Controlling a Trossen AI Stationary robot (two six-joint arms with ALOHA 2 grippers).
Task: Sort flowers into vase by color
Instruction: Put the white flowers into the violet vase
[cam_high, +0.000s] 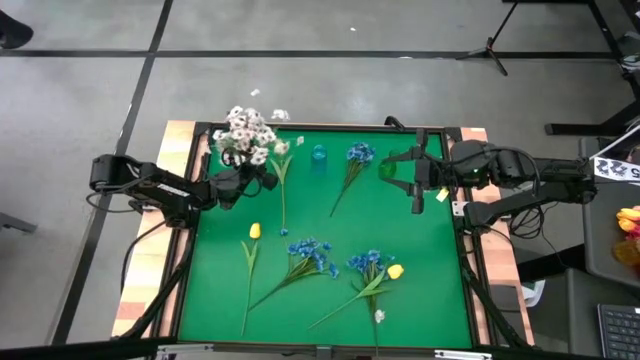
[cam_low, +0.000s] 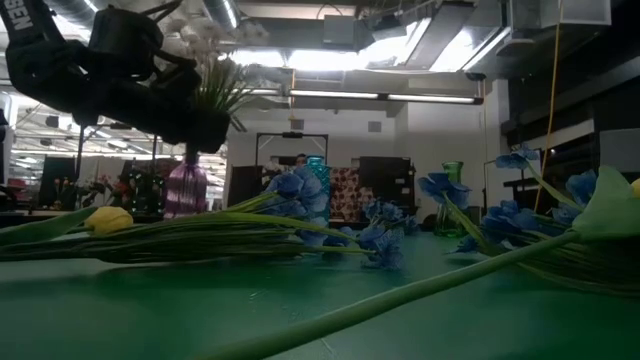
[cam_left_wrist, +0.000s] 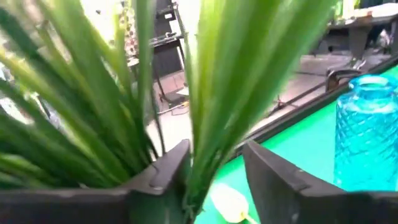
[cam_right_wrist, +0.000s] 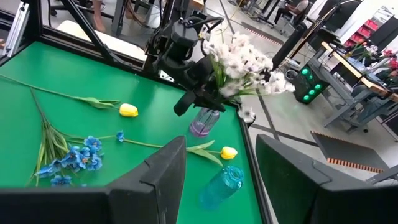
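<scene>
White flowers (cam_high: 250, 133) stand with their green stalks (cam_left_wrist: 205, 124) in a purple vase (cam_right_wrist: 204, 121) at the table's far left. My left gripper (cam_high: 250, 180) reaches in level from the left and is open, its fingers on either side of those stalks. Yellow flowers (cam_high: 254, 231) (cam_right_wrist: 229, 152) and blue flowers (cam_high: 312, 255) (cam_high: 368, 262) (cam_high: 360, 155) lie flat on the green table top. A blue vase (cam_high: 319, 157) and a green vase (cam_high: 387, 170) stand at the far edge. My right gripper (cam_right_wrist: 217, 186) hangs open above the far right, holding nothing. My left gripper has the white flowers' stalks (cam_left_wrist: 198, 174) between its open fingers, coming at them level and just above the vase's mouth. The stalks run close along one finger (cam_left_wrist: 171, 171), and I cannot tell whether it touches them. The other finger (cam_left_wrist: 267, 177) stands clear.
A raised black rim (cam_high: 190, 250) frames the green table top. A small white sprig (cam_high: 379, 315) lies near the front edge. Free green surface lies mid-table between the flowers (cam_high: 420, 250). Room equipment and stands show beyond the table.
</scene>
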